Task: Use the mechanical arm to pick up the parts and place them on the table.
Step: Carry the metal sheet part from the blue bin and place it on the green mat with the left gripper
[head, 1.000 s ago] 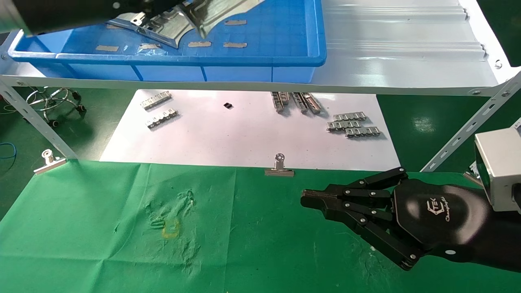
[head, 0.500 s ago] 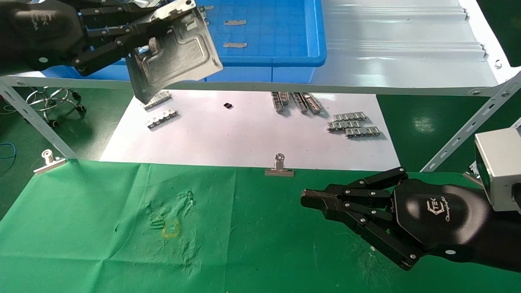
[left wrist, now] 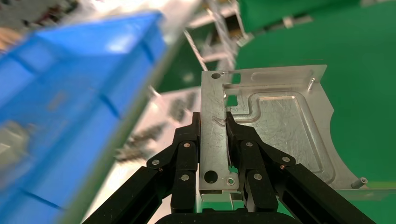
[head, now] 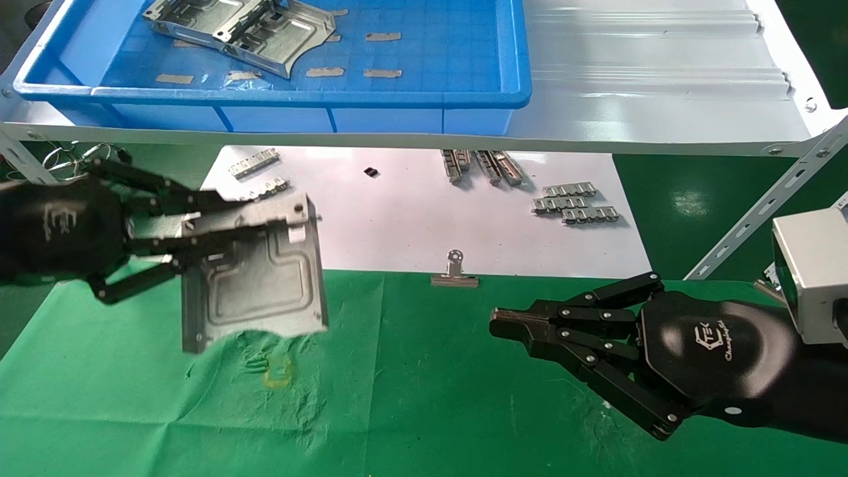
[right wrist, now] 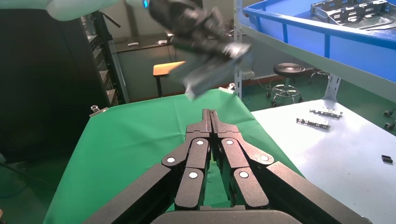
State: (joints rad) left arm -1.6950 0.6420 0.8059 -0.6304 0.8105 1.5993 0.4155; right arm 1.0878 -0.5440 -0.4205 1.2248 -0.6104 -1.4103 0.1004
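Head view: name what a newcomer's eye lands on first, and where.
The left claw holds a shiny metal plate in the air above the green table, over its yellow mark. More plates lie in the blue bin on the shelf, while the right claw rests shut near the table's right side.

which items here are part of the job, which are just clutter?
Job:
left end effector, holding a metal plate
more plates in the blue bin
green table

Clutter:
toothed strips
binder clip
white sheet
right end effector, parked
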